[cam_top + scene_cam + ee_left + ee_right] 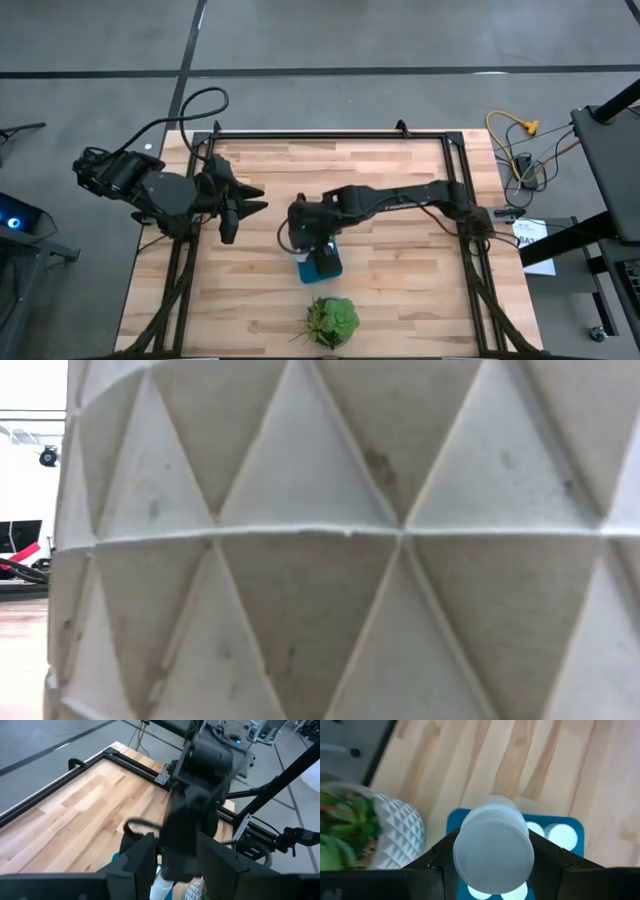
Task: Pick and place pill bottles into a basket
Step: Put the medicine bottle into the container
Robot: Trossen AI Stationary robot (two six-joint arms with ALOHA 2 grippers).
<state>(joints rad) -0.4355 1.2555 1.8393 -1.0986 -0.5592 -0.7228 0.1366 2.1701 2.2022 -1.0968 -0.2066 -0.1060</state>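
Observation:
My right gripper (305, 243) is shut on a white pill bottle (492, 850) over the teal basket (325, 267). In the right wrist view the basket (572, 827) holds other white bottles (562, 836). My left gripper (254, 199) hangs open and empty over the table's left part, left of the basket. In the left wrist view its fingers (142, 860) frame my right arm (200, 785). The low view shows none of the task's things. My right gripper pinches the bottle between its two fingers (547, 857), which stand on opposite sides at its cap end (522, 837). The fingers come from above, pointing down. The round cap faces the wrist camera and hides the place of contact. The bottle is lifted clear above the basket.
A green plant (332, 320) in a white pot with a triangle pattern (400, 835) stands just near of the basket. That pot (330, 540) fills the low view. A black frame (330, 134) runs round the wooden table. Bare wood lies at the far side and the right.

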